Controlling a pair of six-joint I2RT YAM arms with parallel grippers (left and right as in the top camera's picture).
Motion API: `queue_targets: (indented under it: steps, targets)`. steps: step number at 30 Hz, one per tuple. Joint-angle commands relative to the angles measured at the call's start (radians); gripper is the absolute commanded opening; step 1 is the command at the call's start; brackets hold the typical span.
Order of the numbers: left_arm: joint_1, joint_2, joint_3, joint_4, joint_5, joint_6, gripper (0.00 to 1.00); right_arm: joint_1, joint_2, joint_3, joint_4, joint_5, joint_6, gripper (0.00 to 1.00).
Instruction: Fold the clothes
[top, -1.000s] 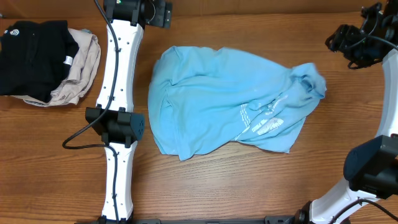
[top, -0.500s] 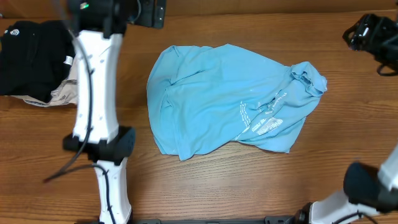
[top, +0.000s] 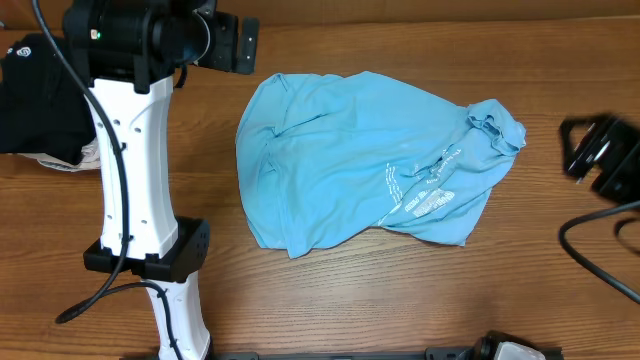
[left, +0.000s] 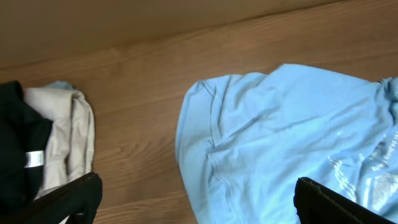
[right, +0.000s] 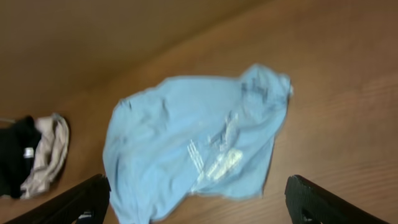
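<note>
The light sky-blue T-shirt (top: 360, 160) lies crumpled and unfolded on the wooden table, with its white lettering toward the right. It also shows in the left wrist view (left: 286, 137) and in the right wrist view (right: 180, 143). My left gripper (top: 232, 42) hangs above the table at the back left, off the shirt's left edge. Its fingers are wide open and empty (left: 199, 186). My right gripper (top: 600, 155) is blurred at the right edge, apart from the shirt. It is also open and empty (right: 198, 186).
A black garment (top: 40, 90) and a beige garment (top: 90, 155) are piled at the far left, partly under my left arm. They also show in the left wrist view, black (left: 15, 149) and beige (left: 62, 137). A cable loops at the right edge (top: 590, 250).
My left arm has swung to the left over the pile. My right arm has moved from the back right corner toward the front, along the right edge. The shirt has not moved.
</note>
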Motion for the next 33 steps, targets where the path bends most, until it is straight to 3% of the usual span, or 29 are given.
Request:
queue_targets:
  steps: [1,10,20,25,33]
  targets:
    - [-0.005,-0.001,-0.053,-0.002,0.038,-0.014,1.00,0.005,-0.023,-0.248,0.021,-0.004,0.003,0.93]
    - [-0.005,0.000,-0.354,0.033,0.031,-0.008,0.98,0.008,-0.025,-0.711,0.314,-0.084,0.004,0.89]
    - [-0.028,0.000,-0.672,0.180,0.034,-0.002,0.81,0.059,0.008,-1.044,0.525,-0.085,0.028,0.85]
    - [-0.048,0.000,-0.854,0.369,0.039,-0.002,0.71,0.059,0.009,-1.113,0.587,-0.074,0.027,0.85]
    - [-0.060,0.012,-1.116,0.806,0.069,-0.005,0.76,0.059,0.010,-1.146,0.644,-0.047,0.027,0.85]
